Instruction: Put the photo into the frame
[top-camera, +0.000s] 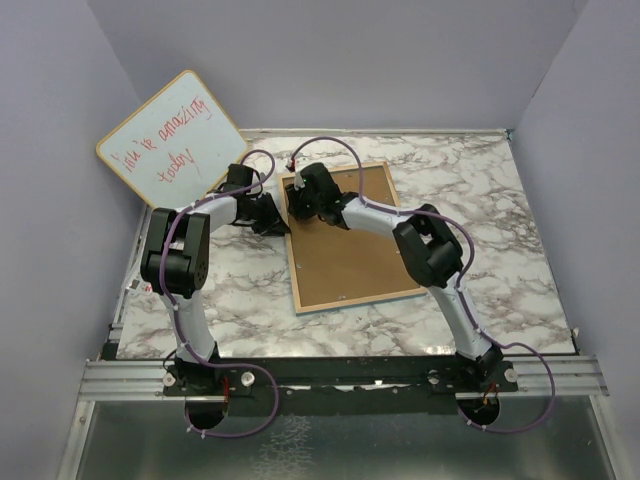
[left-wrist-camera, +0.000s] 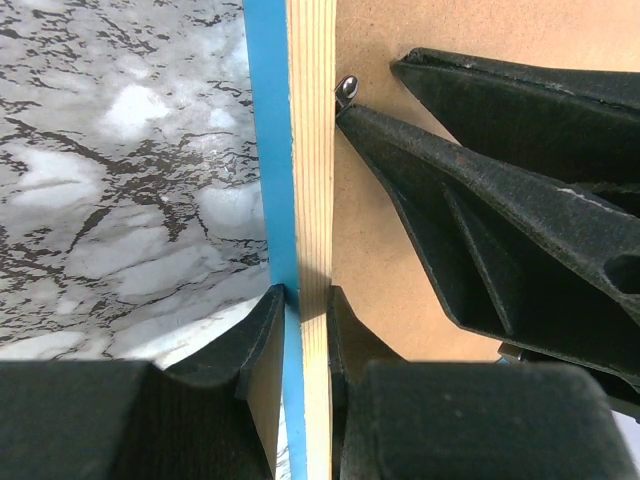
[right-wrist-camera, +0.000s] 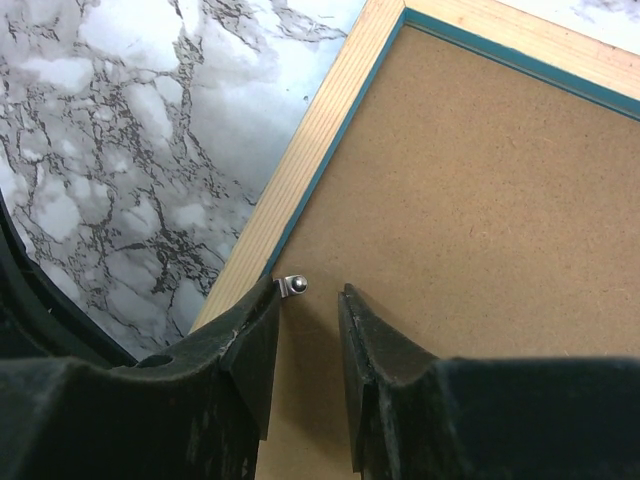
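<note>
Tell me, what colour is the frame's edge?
Bright blue beside pale wood on the frame; left wrist view shows it best.

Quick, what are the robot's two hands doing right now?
Left gripper: closed on the edge of the frame.
Right gripper: open, holding nothing, fingertips beside a small metal clip on the backing board.

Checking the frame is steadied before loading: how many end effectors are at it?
2. The left end effector clamps the frame by its left rail; the right end effector is over the backing board beside a metal clip.
</note>
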